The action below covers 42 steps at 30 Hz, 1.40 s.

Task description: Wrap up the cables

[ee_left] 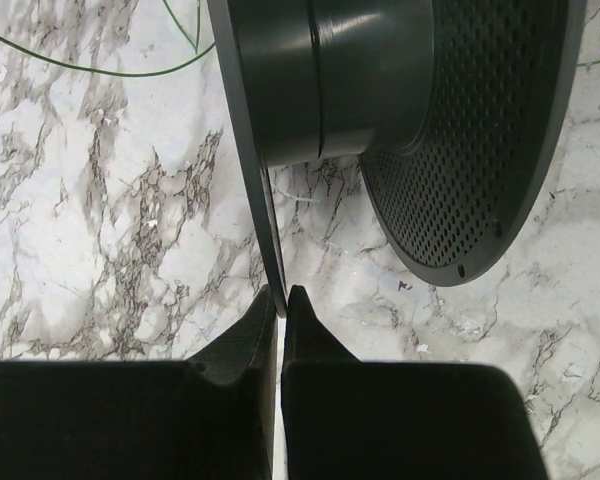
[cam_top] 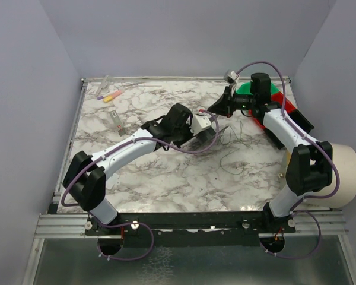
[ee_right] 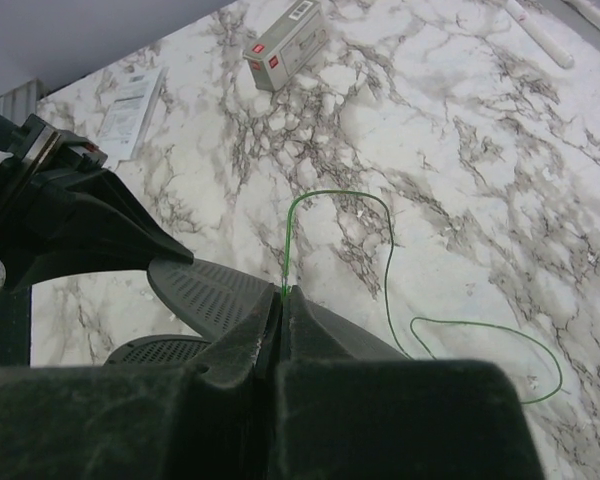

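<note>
So the left gripper [ee_left: 280, 300] is clamped on the thin rim of the perforated black spool [ee_left: 370, 80], right gripper [ee_right: 280, 298] pinching the hair-thin green cable [ee_right: 388, 260] that loops across the marble table [ee_right: 480, 150] near a grey box [ee_right: 288, 42].

Bench [cam_top: 166, 178] was white marble with grey veins, boxed by plain pale lavender walls [cam_top: 184, 35]. Light was even, diffuse.

The right gripper [ee_right: 282, 296] is pinched tight on a thin green cable [ee_right: 335, 192]. The cable arches up from the tips, drops and curls in 1 loose loop across the marble table [ee_right: 460, 160]. Just left sits a black perforated spool [ee_right: 205, 290]. Farther off lie 1 small grey box [ee_right: 290, 42] and a paper slip [ee_right: 130, 105].
</note>
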### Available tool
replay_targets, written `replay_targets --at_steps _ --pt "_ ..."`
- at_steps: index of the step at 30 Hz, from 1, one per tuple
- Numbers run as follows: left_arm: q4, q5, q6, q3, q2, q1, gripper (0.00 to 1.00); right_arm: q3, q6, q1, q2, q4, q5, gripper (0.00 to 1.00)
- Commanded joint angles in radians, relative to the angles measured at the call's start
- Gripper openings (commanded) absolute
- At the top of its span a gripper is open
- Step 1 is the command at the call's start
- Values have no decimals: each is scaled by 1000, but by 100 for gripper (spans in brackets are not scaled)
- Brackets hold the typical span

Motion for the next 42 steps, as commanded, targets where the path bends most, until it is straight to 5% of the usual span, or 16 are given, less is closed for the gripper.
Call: replay_targets --at_steps 1,5,8,19,27,42 --pt "-44 -4 -40 16 45 -8 0 20 -79 0 12 -97 -29 2" --pt "-43 -4 -43 16 47 -7 0 37 -157 -1 -2 -175 -6 27" --pt "-44 -4 -39 16 45 -7 0 45 -209 -1 -21 -219 7 37" --pt "-44 -6 -36 4 32 -4 0 177 -346 -5 -10 -420 19 43" --pt "-76 73 60 -44 -47 91 0 329 -629 -95 17 -725 24 46" --pt "-169 214 119 -44 -137 193 0 315 -911 -86 47 -943 146 50"
